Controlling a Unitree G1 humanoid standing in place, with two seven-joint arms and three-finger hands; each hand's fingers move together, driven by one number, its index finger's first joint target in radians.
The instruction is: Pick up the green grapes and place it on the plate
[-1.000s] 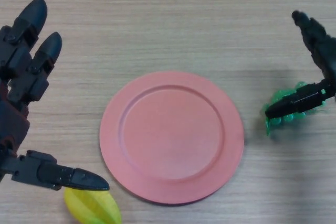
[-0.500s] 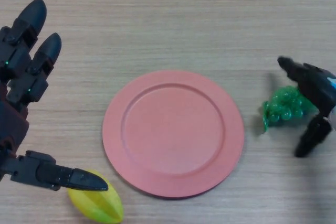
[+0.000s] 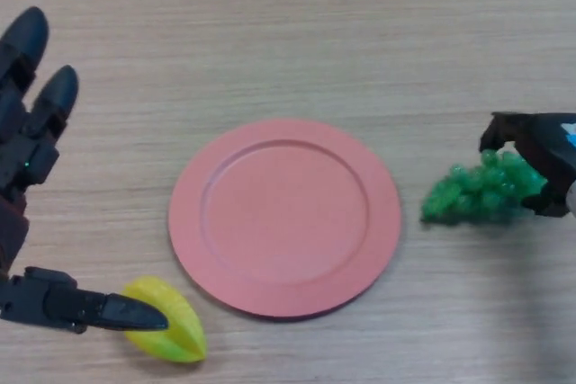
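On the wooden desk point(image 3: 288, 33) sits an empty pink plate point(image 3: 284, 216). The left hand point(image 3: 27, 168) hangs released, fingers spread. Right of the plate, the right hand point(image 3: 540, 155) grasps the green grapes point(image 3: 477, 193). A yellow starfruit point(image 3: 171, 330) lies below-left.

Black left hand point(image 3: 27, 177); thick tapered fingers point(image 3: 54, 101)

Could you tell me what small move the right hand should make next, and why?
Probably lift the green grapes slightly and start carrying them left toward the plate. The right hand appears curled round the bunch at its right end, yet the grapes lie on the table, apart from the plate's rim. The left hand is open at the left edge.
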